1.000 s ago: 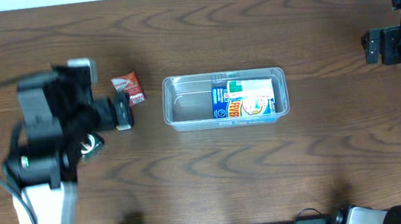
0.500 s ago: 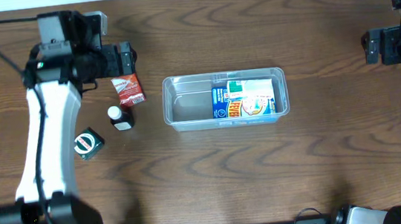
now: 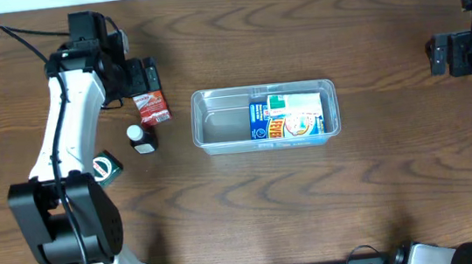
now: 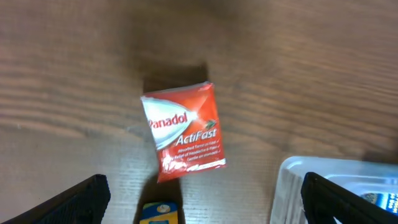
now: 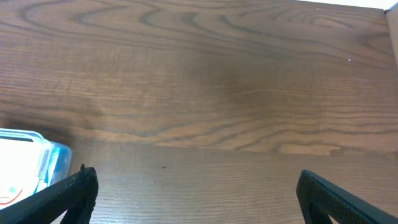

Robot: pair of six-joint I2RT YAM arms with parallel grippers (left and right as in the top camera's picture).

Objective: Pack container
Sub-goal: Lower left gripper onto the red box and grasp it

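Over red packet [image 4: 183, 130], left tool [image 4: 202, 194] wide open, empty

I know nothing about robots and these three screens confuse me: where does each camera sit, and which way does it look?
Overhead: fixed above the table, looking straight down; both arms show, left gripper near the red packet, right gripper far right.
Left wrist: rides the left arm, looking down on the packet; its two fingers frame the bottom corners.
Right wrist: rides the right arm, looking across bare wood; its spread fingers show.
Shared: all three catch the container, the wrist views only its corner.
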